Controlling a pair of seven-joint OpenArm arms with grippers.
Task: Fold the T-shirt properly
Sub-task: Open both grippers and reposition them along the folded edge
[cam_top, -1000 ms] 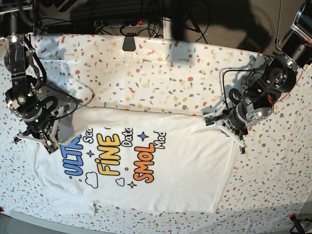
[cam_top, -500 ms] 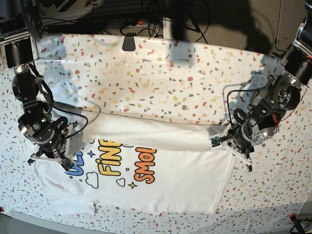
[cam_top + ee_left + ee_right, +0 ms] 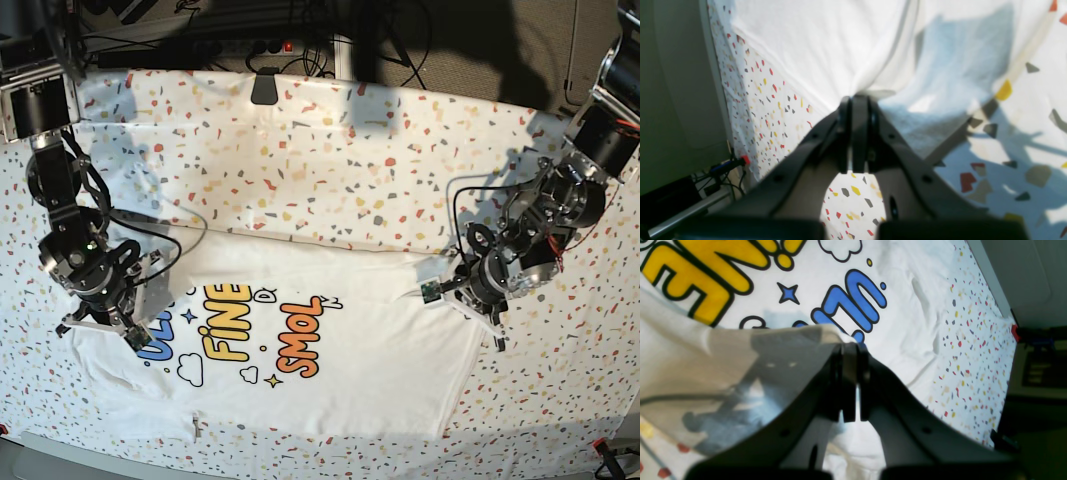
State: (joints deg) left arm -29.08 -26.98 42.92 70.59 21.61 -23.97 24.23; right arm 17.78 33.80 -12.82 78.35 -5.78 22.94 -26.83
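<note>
- The right gripper (image 3: 850, 350) had its 2 fingers pressed together, pinching a bit of the T-shirt (image 3: 330, 340) edge
- That pinched white cloth was folded over the blue letters (image 3: 853, 303) of the print, and it covered part of the yellow letters (image 3: 706, 270)
- The left gripper (image 3: 857, 100) was squeezed together too, holding the white cloth at the other end of the shirt
- In the base view, the right gripper (image 3: 130, 325) was on the left side and the left gripper (image 3: 455, 290) was on the right side, well apart
- The T-shirt lay on the speckled tablecloth (image 3: 330, 160), near the front edge of the table
- Its top part was folded down in a long band between the 2 grippers
- The words "FINE" and "SMOL" were showing below the fold
- Black cables (image 3: 300, 25) lay behind the table
</note>
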